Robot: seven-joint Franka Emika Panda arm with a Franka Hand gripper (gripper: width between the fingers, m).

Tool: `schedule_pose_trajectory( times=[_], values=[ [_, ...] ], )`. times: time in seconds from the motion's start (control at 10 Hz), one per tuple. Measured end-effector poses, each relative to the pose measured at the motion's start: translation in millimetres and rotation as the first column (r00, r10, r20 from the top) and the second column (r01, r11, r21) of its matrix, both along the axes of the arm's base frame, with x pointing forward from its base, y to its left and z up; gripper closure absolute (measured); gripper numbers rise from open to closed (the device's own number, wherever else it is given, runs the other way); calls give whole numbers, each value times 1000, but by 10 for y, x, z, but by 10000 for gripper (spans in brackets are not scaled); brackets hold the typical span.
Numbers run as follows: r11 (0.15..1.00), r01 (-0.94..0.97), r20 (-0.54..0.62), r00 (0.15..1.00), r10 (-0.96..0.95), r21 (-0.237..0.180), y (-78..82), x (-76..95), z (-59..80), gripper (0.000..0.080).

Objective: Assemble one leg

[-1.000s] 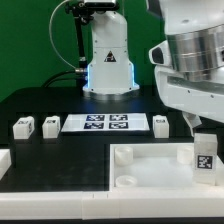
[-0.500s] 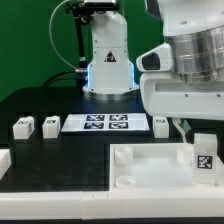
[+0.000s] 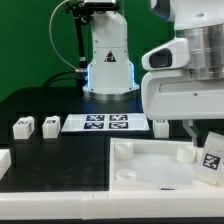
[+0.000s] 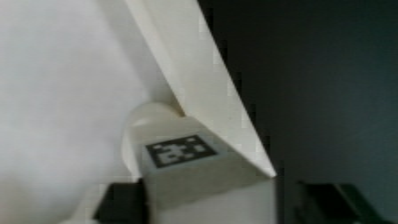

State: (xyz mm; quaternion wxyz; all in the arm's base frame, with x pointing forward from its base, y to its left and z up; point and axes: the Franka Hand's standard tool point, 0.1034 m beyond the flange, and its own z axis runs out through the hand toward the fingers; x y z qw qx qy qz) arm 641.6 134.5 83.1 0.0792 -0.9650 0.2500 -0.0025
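Observation:
My gripper (image 4: pixel 222 205) is closing on a leg (image 4: pixel 178 150), a small white block with a black-and-white marker on its face. In the exterior view this leg (image 3: pixel 212 158) is tilted between the open fingers, over the right corner of the large white tray (image 3: pixel 150 170). In the wrist view the tray's raised edge (image 4: pixel 192 70) runs diagonally just past the leg. Three more legs stand on the black table: two at the exterior view's left (image 3: pixel 22 127) (image 3: pixel 50 124) and one (image 3: pixel 160 125) near the marker board (image 3: pixel 105 123).
The robot's base (image 3: pixel 108 60) stands at the back behind the marker board. A white part (image 3: pixel 4 160) shows at the exterior view's left edge. The wrist housing (image 3: pixel 185 80) hides the table's back right.
The wrist has turned and shifted slightly. The leg has gone from upright to tilted and moved slightly to the right, over the tray corner.

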Motion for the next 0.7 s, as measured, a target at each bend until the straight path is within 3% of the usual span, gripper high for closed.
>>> schedule_pose_trajectory(
  times=[0.1,0.5,0.7],
  values=[
    [998,66,-13,998,-66,0,-18,-5,-8,476],
    [876,481,-76,875,-479,18,-62,18,-7,476],
    [702,705,-97,709,-698,102,-161,57,-20,476]
  ],
)
